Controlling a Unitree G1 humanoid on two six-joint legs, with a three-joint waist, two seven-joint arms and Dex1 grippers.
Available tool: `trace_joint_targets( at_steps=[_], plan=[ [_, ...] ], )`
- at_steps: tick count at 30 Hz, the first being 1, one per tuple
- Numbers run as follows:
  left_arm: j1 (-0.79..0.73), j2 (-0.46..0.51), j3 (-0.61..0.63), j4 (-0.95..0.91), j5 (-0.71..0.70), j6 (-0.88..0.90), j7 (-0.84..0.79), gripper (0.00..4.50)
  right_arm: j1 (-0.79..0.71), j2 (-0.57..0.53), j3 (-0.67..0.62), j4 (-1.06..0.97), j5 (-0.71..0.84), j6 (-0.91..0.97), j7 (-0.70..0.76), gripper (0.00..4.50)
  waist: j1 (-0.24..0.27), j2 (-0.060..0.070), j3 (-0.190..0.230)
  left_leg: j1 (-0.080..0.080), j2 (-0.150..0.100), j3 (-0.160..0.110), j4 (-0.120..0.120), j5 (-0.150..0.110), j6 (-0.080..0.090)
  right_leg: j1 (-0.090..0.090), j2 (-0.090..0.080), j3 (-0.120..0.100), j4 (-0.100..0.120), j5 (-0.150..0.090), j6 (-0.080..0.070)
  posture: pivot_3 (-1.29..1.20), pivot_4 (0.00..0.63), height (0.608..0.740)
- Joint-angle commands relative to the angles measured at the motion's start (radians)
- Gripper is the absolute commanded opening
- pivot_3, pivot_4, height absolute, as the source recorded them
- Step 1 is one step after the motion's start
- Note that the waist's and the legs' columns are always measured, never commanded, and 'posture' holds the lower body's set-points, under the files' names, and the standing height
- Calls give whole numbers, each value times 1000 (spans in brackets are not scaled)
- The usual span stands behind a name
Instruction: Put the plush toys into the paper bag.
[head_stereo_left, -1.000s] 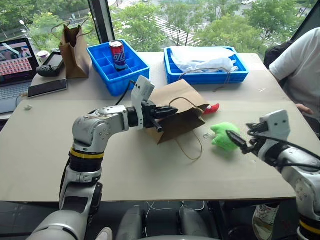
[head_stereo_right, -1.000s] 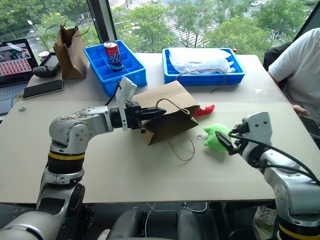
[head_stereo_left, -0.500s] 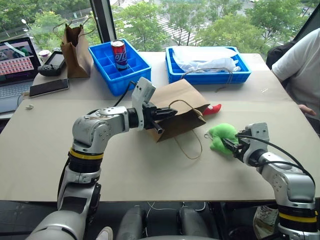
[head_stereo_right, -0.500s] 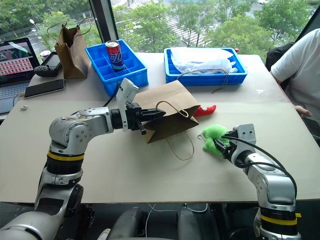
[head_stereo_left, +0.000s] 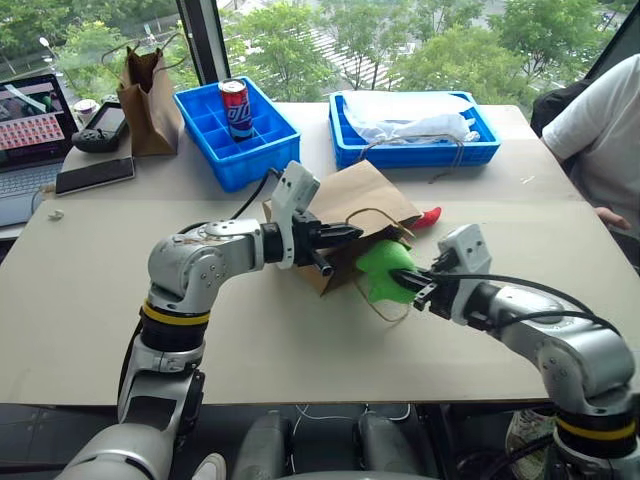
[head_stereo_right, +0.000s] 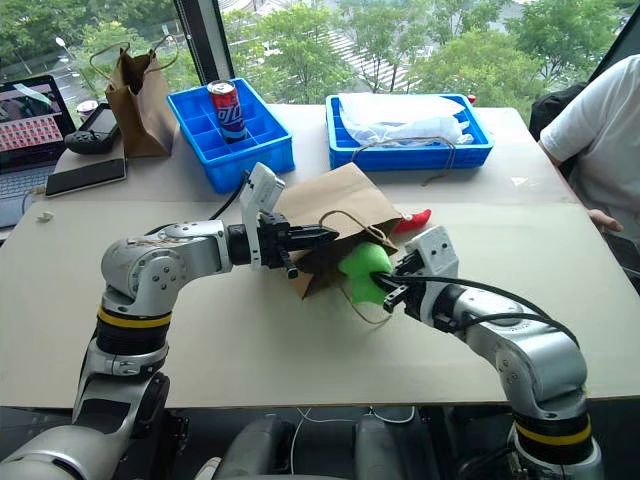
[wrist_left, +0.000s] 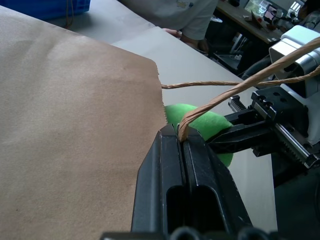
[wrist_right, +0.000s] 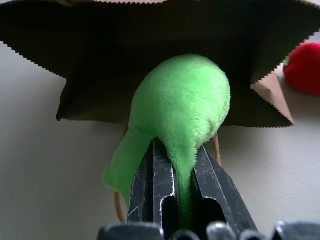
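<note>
The light-brown paper bag (head_stereo_left: 355, 195) lies on its side mid-table, its dark mouth (wrist_right: 150, 30) gaping toward my right arm. My left gripper (wrist_left: 180, 139) is shut on one twine handle (wrist_left: 240, 87) at the bag's upper lip. My right gripper (wrist_right: 180, 152) is shut on the bright-green plush toy (wrist_right: 185, 100), holding it just at the bag's mouth, slightly above the table. The red chili toy (head_stereo_left: 428, 216) lies on the table behind the bag's right side, partly hidden by it.
At the back stand a smaller dark paper bag (head_stereo_left: 145, 90), a blue divided crate (head_stereo_left: 262, 150) with a soda can (head_stereo_left: 236, 108), and a blue tray (head_stereo_left: 410, 152) of white plastic. A laptop (head_stereo_left: 30, 140) and phone (head_stereo_left: 95, 175) sit far left. A person (head_stereo_left: 600, 130) sits at right.
My right gripper moved the green toy left to the bag's mouth and has just shut on it. The left gripper kept its hold on the handle.
</note>
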Motion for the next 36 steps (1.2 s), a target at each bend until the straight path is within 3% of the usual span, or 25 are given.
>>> trace_joint_targets(
  at_steps=[1, 6, 10, 17, 23, 28, 36],
  plan=[
    [0, -11, 8, -68, -51, 34, 6, 0, -96, 96, 39, 85, -31, -43, -52, 22, -1, 0, 0, 0, 0, 0, 0, 0, 0, 0, 0, 0, 0, 0, 0, 0, 150, 740],
    [2, -26, 21, -90, -87, 68, 26, 0, -146, 222, 83, 238, -80, -154, -61, 22, 3, 0, 0, -4, -1, -1, -2, 1, -1, -7, 0, 0, 2, 0, 0, 0, 150, 740],
    [5, -24, 26, -96, -102, 81, 39, 0, -187, 382, 2, 365, -30, -226, -103, 22, -4, 0, 0, -7, -1, -1, -2, 2, -3, -10, 0, 1, 3, 0, 0, 0, 150, 740],
    [9, -20, 31, -96, -106, 79, 54, 0, -134, 530, -107, 369, 161, -147, -107, 2425, 0, 0, 0, -7, -1, -2, -4, 3, -4, -11, 0, 0, 5, 0, 0, 0, 150, 740],
    [11, -17, 31, -94, -101, 68, 61, 0, -83, 451, -59, 299, 171, -88, -81, 4408, -1, 0, 0, -7, -2, -2, -3, 3, -5, -11, -1, 0, 5, 0, 0, 0, 150, 740],
    [14, 24, 42, -90, -91, 62, 51, 0, -17, 272, -36, 195, 125, -93, -32, 4474, -1, 1, 0, -7, -2, -2, -4, 3, -5, -11, 0, 0, 5, 0, 0, 0, 150, 740],
    [39, 72, 80, -113, -118, 90, 67, 0, 1, 44, -169, 202, 115, -149, 52, 4474, -1, 0, 0, -7, -2, -2, -3, 4, -3, -9, 0, 1, 3, 0, 0, 0, 150, 740]
  ],
)
